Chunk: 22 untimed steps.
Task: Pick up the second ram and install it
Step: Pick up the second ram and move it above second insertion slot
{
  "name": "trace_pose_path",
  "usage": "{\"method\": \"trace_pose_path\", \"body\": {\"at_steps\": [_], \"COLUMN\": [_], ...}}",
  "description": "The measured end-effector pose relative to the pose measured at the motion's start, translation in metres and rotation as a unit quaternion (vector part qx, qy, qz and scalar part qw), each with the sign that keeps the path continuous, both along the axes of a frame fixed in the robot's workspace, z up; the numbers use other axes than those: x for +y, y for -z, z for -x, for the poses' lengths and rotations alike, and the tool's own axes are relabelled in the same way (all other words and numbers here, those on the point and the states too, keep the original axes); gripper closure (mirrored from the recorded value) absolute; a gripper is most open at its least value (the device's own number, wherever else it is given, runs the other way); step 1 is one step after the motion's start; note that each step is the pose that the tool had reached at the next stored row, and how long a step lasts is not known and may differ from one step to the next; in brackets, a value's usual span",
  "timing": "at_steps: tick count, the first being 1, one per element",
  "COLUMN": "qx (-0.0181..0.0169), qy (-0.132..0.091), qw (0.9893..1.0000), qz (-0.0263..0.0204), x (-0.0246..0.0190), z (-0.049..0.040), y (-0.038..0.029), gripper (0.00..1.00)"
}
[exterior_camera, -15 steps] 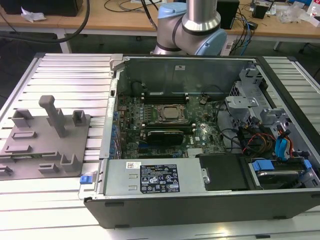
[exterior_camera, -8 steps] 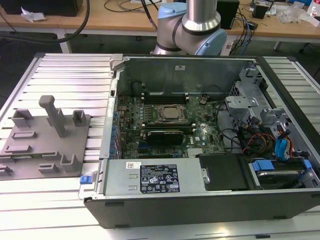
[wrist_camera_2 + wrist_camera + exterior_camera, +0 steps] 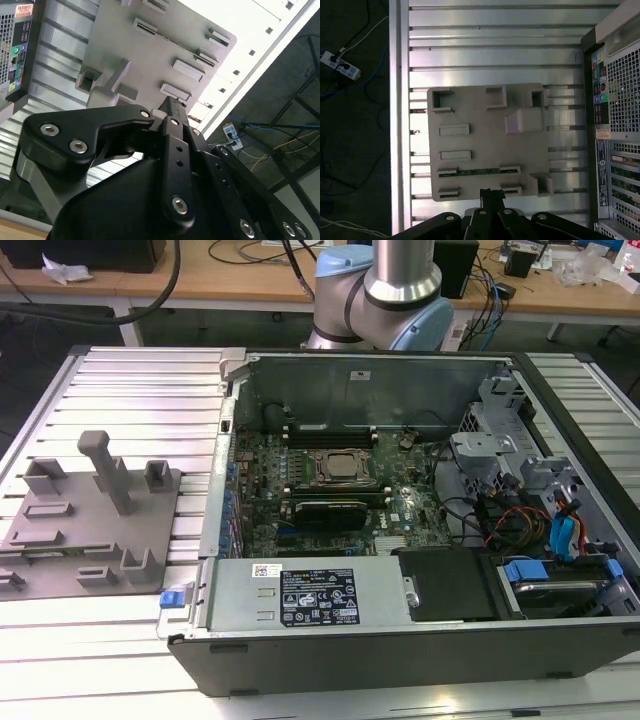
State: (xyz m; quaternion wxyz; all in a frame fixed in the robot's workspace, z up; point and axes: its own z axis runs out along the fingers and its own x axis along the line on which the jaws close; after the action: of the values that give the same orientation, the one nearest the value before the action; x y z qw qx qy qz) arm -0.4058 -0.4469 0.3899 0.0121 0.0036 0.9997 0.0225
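The second ram (image 3: 479, 171) is a thin green stick lying flat in a slot between two end holders on the grey fixture plate (image 3: 480, 107). In the first wrist view my gripper (image 3: 492, 193) hangs well above the plate's edge, just off the ram's slot. Its black fingers look pressed together with nothing between them. The second wrist view shows the gripper (image 3: 173, 103) from the side, above the same plate (image 3: 125, 45). In the exterior view the plate (image 3: 90, 530) lies to the left of the open computer case (image 3: 330, 600), whose motherboard (image 3: 330, 480) has long black slots.
The ribbed aluminium table (image 3: 140, 380) carries the plate and the case. A tall grey post (image 3: 108, 472) and several raised holders stand on the plate. The arm's base (image 3: 385, 300) rises behind the case. Cables and drive bays (image 3: 540, 510) fill the case's right side.
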Motion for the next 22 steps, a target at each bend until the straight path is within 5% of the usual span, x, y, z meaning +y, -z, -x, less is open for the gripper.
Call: {"method": "trace_pose_path", "body": {"at_steps": [3,9,13,22], "qx": [0.0,0.0,0.0,0.0], "qy": [-0.043,-0.074,-0.103,-0.159], "qw": [0.9991,0.9972,0.9947,0.9873], "qz": [0.0,0.0,0.0,0.0], "x": [0.0,0.0,0.0,0.0], "z": [0.0,0.0,0.0,0.0], "y": [0.0,0.0,0.0,0.0], "gripper": [0.89,0.89,0.89,0.89]}}
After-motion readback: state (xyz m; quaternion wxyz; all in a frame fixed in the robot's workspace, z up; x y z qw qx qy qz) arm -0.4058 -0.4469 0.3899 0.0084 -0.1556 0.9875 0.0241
